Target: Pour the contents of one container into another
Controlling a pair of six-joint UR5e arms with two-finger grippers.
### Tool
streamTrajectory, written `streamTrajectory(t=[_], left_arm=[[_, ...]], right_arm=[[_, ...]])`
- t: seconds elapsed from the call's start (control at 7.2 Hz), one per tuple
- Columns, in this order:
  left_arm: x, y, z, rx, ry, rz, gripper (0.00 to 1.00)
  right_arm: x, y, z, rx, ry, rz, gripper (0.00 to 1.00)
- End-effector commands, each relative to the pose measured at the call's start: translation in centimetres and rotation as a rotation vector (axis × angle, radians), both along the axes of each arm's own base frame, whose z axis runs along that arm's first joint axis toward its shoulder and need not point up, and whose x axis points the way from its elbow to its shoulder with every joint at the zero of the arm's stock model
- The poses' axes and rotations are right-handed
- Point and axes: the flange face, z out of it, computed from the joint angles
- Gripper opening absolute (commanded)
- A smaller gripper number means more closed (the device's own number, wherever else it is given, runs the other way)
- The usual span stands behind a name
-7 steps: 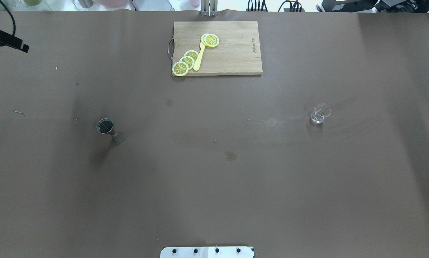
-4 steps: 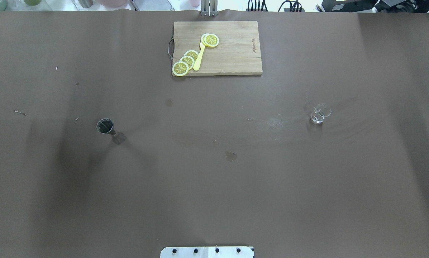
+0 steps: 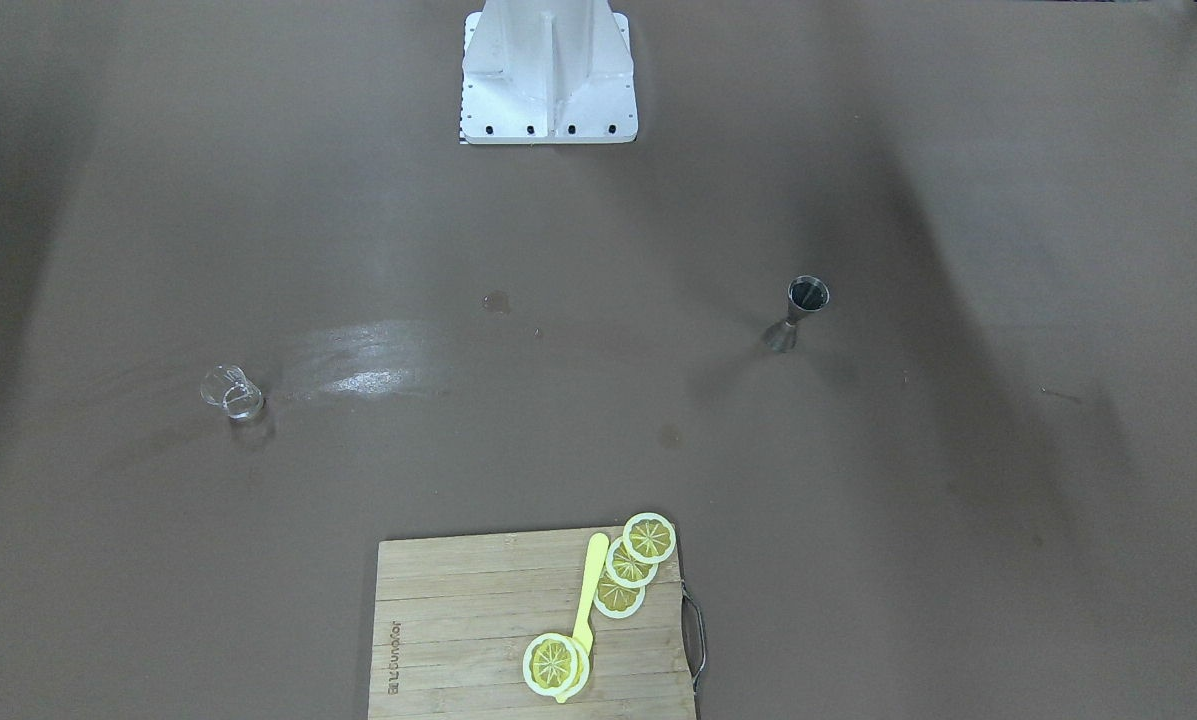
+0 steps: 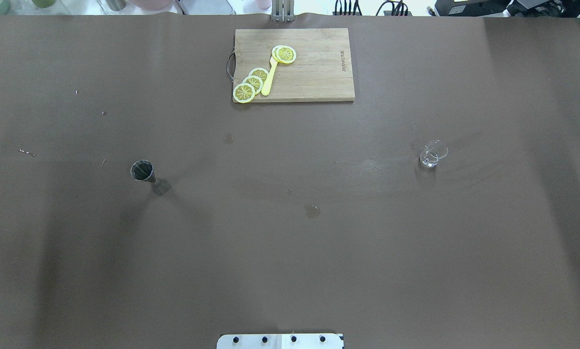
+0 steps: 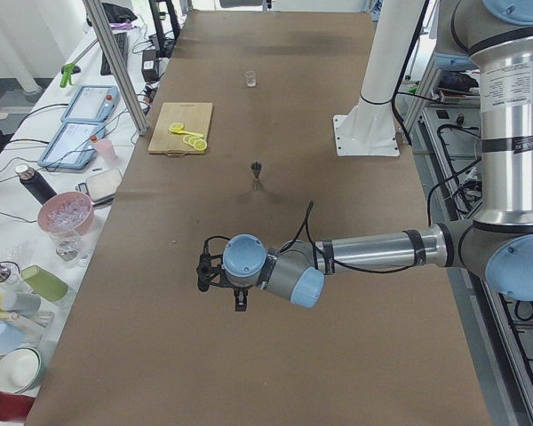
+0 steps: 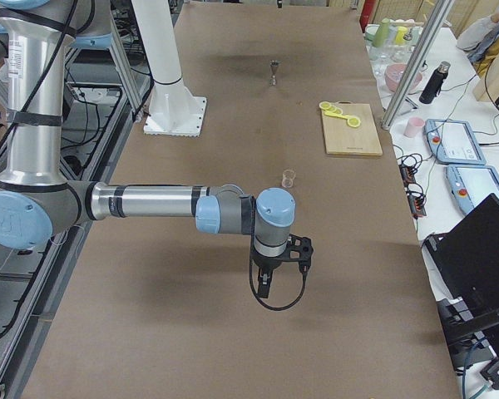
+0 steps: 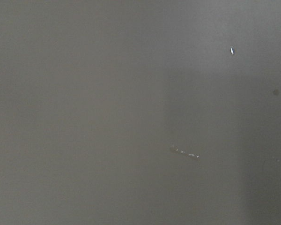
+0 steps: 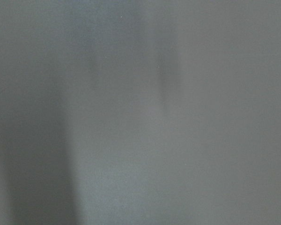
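Note:
The clear glass cup (image 4: 432, 154) stands upright on the right half of the table, and also shows as the glass cup (image 3: 230, 391) and glass cup (image 6: 289, 176). The grey hourglass jigger (image 4: 147, 175) stands upright on the left half, seen too as the jigger (image 3: 800, 312) and jigger (image 5: 257, 169). My left gripper (image 5: 240, 303) hangs over bare table far from the jigger. My right gripper (image 6: 264, 287) points down over bare table, nearer the camera than the cup. I cannot tell if either is open or shut. Both wrist views show only brown table cover.
A wooden cutting board (image 4: 314, 77) with lemon slices (image 4: 251, 83) and a yellow utensil lies at the table's far middle. The robot's white base plate (image 4: 280, 341) sits at the near edge. Cups, bowls and tablets (image 5: 62, 213) line the operators' side bench.
My left gripper, at the overhead view's upper-left edge a second ago, has moved out of that view. The shadows on the left half have shifted. Cup and jigger have not moved.

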Motion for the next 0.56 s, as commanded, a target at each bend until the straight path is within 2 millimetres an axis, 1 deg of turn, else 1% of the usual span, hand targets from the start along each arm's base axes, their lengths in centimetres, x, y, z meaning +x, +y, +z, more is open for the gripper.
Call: streamTrajectory(t=[0.0,0.14,0.28,0.42], left_arm=[[-0.6,0.7,0.4,0.052,-0.102,0.091,0.99],[-0.4,-0.2,-1.6,0.01,-0.118,0.148,0.99],[-1.2,-2.2,-3.6,0.0,-0.176,0.214,0.99],[-2.8,-3.0,-5.1,0.017,-0.245,0.268,0.99]], right_arm=[[0.0,0.0,0.0,0.0,-0.002,-0.001,1.0],[0.0,0.0,-0.1,0.001,-0.005,0.001,1.0],[0.0,-0.1,-0.2,0.002,-0.005,0.001,1.0],[0.0,0.0,0.0,-0.001,-0.005,0.001,1.0]])
